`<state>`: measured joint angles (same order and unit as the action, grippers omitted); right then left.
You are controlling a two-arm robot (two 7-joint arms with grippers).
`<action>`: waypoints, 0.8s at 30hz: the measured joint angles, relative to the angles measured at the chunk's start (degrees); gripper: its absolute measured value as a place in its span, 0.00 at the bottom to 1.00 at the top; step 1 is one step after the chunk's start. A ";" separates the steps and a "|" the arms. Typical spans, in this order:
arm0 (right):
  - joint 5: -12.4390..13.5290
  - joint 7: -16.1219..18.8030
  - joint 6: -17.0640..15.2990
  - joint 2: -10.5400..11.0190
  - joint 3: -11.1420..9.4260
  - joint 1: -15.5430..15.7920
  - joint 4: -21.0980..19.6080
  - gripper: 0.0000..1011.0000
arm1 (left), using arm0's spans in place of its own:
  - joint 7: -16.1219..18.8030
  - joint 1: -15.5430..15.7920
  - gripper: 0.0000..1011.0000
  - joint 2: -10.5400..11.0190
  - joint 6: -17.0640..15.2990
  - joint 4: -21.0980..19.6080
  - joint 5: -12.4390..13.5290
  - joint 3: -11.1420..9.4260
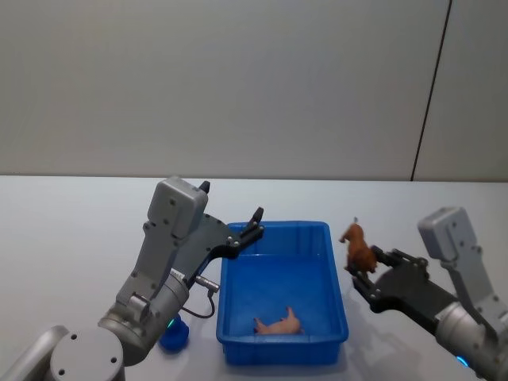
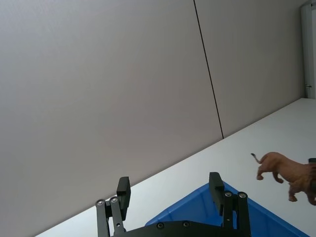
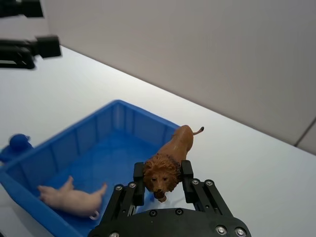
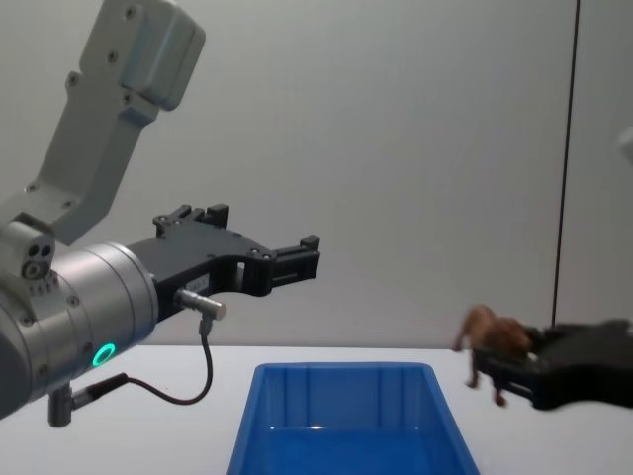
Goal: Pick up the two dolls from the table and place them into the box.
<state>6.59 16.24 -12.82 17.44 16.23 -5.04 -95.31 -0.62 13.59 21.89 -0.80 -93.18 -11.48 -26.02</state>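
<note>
My right gripper is shut on a brown lion doll, holding it in the air just right of the blue box. In the right wrist view the lion faces the camera between the black fingers. A pale pink animal doll lies on its side on the box floor, and it also appears as the pink doll in that wrist view. My left gripper hangs open and empty above the box's far left corner; the left gripper is raised well above the rim in the chest view.
A small blue object sits on the white table just left of the box, under my left arm. A grey wall stands behind the table. Bare tabletop lies to the far left and beyond the box.
</note>
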 joint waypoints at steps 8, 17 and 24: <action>-0.82 2.93 -2.65 -2.65 1.54 -2.80 0.78 0.41 | 0.00 0.00 0.99 0.00 0.00 0.00 0.00 0.00; -1.91 4.57 -5.70 -5.87 3.19 -6.02 4.91 0.50 | 0.00 0.00 0.99 0.00 0.00 0.00 0.00 0.00; -2.55 4.69 -6.33 -7.33 3.87 -7.62 7.74 0.76 | 0.00 0.00 0.99 0.00 0.00 0.00 0.00 0.00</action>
<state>4.05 20.93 -19.15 10.12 20.10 -12.66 -87.57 -0.63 13.59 21.89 -0.80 -93.18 -11.48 -26.02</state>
